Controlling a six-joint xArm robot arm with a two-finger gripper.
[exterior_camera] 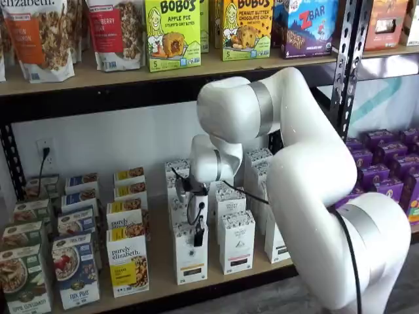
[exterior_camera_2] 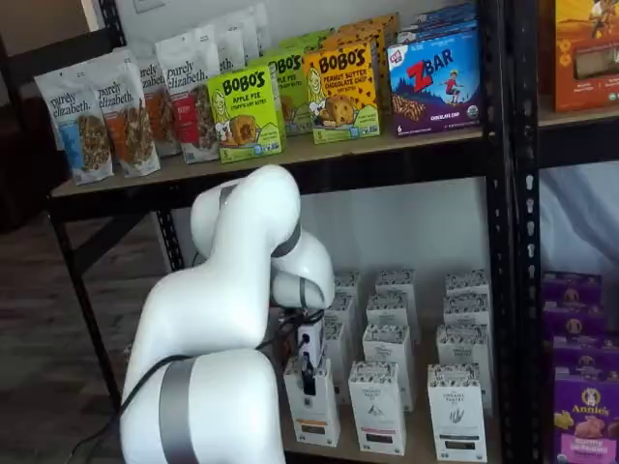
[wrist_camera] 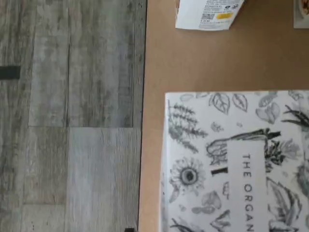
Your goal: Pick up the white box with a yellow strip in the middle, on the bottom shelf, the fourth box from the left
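Directly beneath the gripper (exterior_camera: 198, 237) stands the white box (exterior_camera: 190, 260).

Even soft indoor light, faint shadows, wrist view slightly blurred, no glare

White box (exterior_camera: 190, 258) partly hidden behind gripper (exterior_camera: 198, 237); strip colour looks orange. Finger gap unreadable in both shelf views. Wrist view cuts off box top (wrist_camera: 236, 162) lettering.
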